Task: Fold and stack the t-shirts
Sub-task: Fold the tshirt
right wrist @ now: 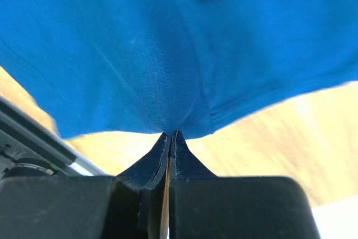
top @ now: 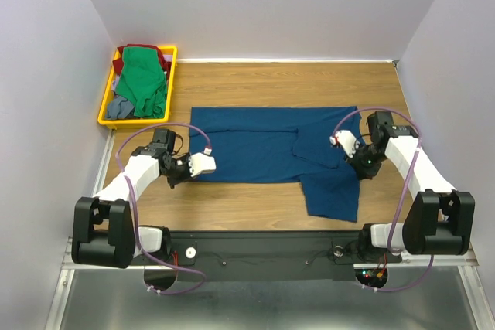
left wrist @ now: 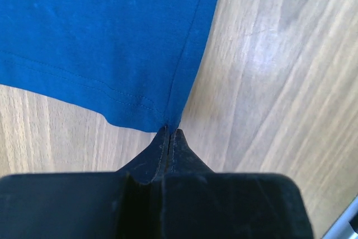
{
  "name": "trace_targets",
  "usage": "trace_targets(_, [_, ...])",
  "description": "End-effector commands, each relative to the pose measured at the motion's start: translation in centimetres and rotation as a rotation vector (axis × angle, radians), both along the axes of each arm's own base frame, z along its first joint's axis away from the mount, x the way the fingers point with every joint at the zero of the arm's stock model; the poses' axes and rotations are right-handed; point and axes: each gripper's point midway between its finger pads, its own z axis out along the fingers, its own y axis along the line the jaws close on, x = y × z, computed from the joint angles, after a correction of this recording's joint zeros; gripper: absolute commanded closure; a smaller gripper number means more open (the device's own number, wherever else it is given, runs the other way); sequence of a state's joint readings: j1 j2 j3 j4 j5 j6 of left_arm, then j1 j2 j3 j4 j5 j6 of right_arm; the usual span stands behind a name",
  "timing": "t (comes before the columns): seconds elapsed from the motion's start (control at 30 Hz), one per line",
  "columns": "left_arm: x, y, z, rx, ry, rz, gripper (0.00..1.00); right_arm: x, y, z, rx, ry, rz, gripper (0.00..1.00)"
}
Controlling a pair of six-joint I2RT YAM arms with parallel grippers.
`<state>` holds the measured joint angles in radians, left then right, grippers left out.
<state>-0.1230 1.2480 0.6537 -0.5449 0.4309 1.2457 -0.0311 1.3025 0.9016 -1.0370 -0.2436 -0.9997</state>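
- Pinching the near-left corner of the dark blue t-shirt [top: 263,144], the left gripper [left wrist: 169,135] has its jaws fully closed on the hem where the bottom edge and side seam meet; a corner hold like that lets the cloth be lifted and carried over without bunching
- the right gripper [right wrist: 170,135] is likewise closed tight on a fold of the same shirt, on its right side near the table's front rail; the fabric puckers into the jaws
- the blue shirt lies spread flat across the middle of the wooden table [top: 255,83], long way left to right; one part of it, at the near right, hangs out towards the arms, so the shape is not yet a tidy rectangle
- with both ends held at once, my guess is a fold away from the arms is being set up; two holds keep the edge straight
- the green t-shirt [top: 143,79], a dark red t-shirt [top: 143,49] and a grey-blue t-shirt [top: 120,106] sit heaped in the yellow tray [top: 104,106] at the far left, close beside the left arm, unfolded; most of the job looks ahead
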Motion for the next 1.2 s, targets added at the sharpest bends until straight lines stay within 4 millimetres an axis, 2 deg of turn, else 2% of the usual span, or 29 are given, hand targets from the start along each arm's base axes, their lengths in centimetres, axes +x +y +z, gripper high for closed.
trace_targets(0.0, [0.1, -0.4, 1.5, -0.023, 0.019, -0.006, 1.00, 2.9, 0.1, 2.6, 0.000, -0.096, 0.020, 1.00])
trace_targets(0.17, [2.2, -1.3, 3.7, -0.087, 0.009, 0.012, 1.00, 6.0, -0.1, 3.9, -0.003, -0.139, 0.022, 0.99])
trace_targets(0.37, [4.7, -1.6, 4.9, -0.116, -0.015, 0.042, 1.00, 8.5, -0.2, 3.6, -0.004, -0.131, 0.024, 1.00])
trace_targets(0.47, [6.1, -1.3, 5.0, -0.127, -0.008, 0.071, 1.00, 10.6, -0.3, 4.4, -0.003, -0.171, 0.023, 0.99])
trace_targets(0.53, [6.9, -1.2, 5.2, -0.132, -0.015, 0.081, 1.00, 11.1, -0.3, 4.2, 0.001, -0.167, 0.018, 0.99])
trace_targets(0.67, [8.8, -1.1, 5.6, -0.138, -0.022, 0.093, 1.00, 13.3, -0.4, 4.7, 0.005, -0.186, 0.011, 1.00])
trace_targets(0.93, [11.9, -1.2, 6.4, -0.158, -0.056, 0.121, 1.00, 15.9, -0.8, 4.6, 0.010, -0.192, 0.001, 1.00])
trace_targets(1.17, [13.5, -1.4, 6.5, -0.172, -0.044, 0.127, 1.00, 18.0, -0.8, 5.0, 0.020, -0.212, -0.007, 1.00])
